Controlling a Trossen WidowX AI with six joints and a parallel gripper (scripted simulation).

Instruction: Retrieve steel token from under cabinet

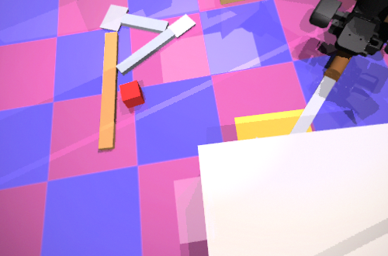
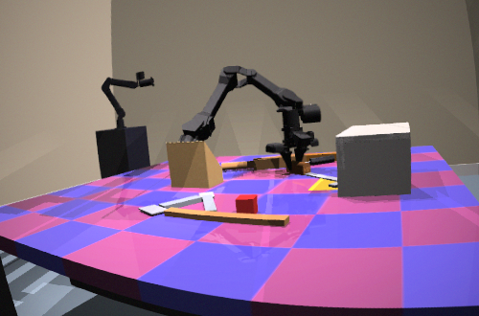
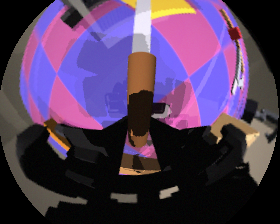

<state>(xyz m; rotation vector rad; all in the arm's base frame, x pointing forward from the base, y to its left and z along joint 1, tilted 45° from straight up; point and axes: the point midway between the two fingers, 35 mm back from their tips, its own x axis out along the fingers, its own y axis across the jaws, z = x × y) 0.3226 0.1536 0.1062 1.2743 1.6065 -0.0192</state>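
My pincer (image 1: 344, 56) (image 2: 294, 168) (image 3: 138, 118) is closed on the brown handle (image 1: 339, 65) (image 2: 302, 168) (image 3: 142, 75), and its pale blade (image 1: 313, 105) (image 2: 322, 177) (image 3: 142, 32) runs toward seven o'clock in the top view, across the yellow patch (image 1: 268, 127) (image 2: 320, 185) (image 3: 176, 10) to the cabinet (image 1: 291, 194) (image 2: 374, 168). I cannot make out the token; I judge it is still under there. The blade's far end is hidden too, so I could hook nothing, or shove the token deeper by reaching in on top of it. The round handle may roll between my fingers if the token drags, tipping the blade off it. A pull straight toward one o'clock could carry the token past the patch's edge, since the blade crosses near its right side. Stopping early risks leaving it partly under the cabinet, or touching the blade when I let go on the table (image 1: 89, 194) (image 2: 239, 244) (image 3: 100, 55).
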